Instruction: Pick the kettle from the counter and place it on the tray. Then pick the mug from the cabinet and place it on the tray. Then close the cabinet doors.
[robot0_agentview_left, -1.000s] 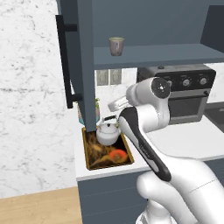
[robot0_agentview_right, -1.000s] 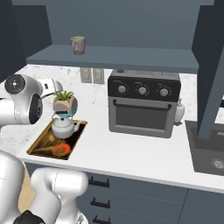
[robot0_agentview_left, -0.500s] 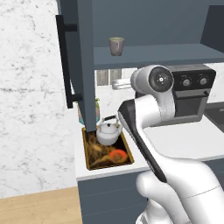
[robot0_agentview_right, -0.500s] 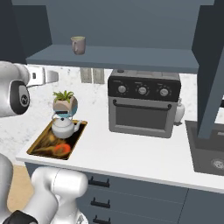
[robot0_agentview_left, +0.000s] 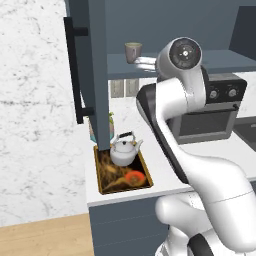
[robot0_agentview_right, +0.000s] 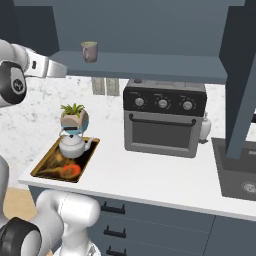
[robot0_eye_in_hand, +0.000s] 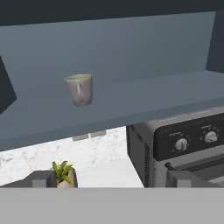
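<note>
no readable text, labels or numbers anywhere

One kettle sits on one tray, with one potted plant just beyond it at about 12 o'clock in the right base view. One mug stands on the shelf of the one wall cabinet, whose two doors hang open. One countertop oven carries three knobs, one white bottle stands at its 3 o'clock, and one sink lies to the oven's right.
</note>
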